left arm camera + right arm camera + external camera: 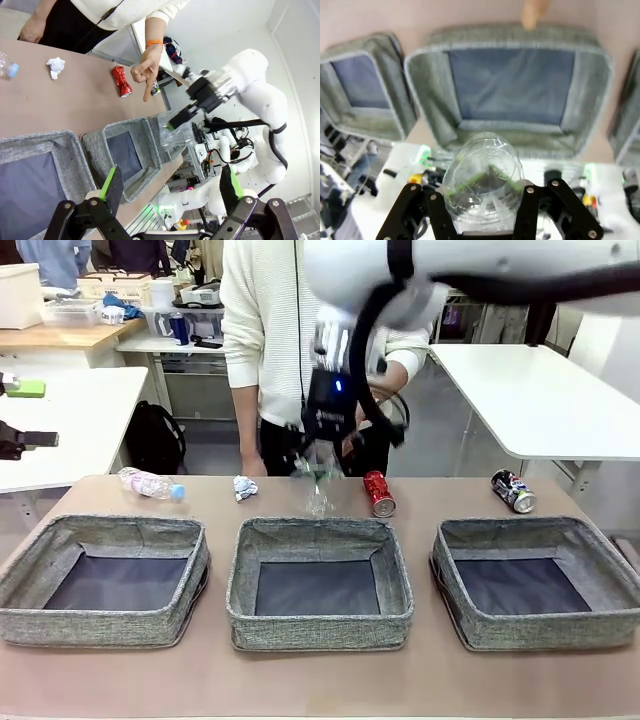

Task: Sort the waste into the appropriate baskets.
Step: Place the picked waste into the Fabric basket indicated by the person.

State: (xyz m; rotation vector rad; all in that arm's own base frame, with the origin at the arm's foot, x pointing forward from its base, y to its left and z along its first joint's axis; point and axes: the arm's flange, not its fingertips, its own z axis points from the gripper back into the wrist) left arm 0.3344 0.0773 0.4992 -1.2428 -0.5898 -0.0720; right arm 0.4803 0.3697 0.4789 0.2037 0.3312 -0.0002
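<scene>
My right gripper (320, 462) is shut on a clear plastic cup (318, 492) and holds it in the air over the far rim of the middle basket (320, 625). In the right wrist view the cup (482, 187) sits between the fingers above that basket (432, 107). Along the far side of the table lie a clear bottle (150, 483), a white paper ball (245, 487), a red can (378, 493) and a dark blue can (513, 490). My left gripper (170, 185) stands open with nothing in it, high above the baskets (150, 140).
Grey baskets stand to the left (105, 625) and right (540, 625) of the middle one. A person stands at the far side and a hand (146, 72) points a finger (532, 12) down toward the table. White tables stand behind.
</scene>
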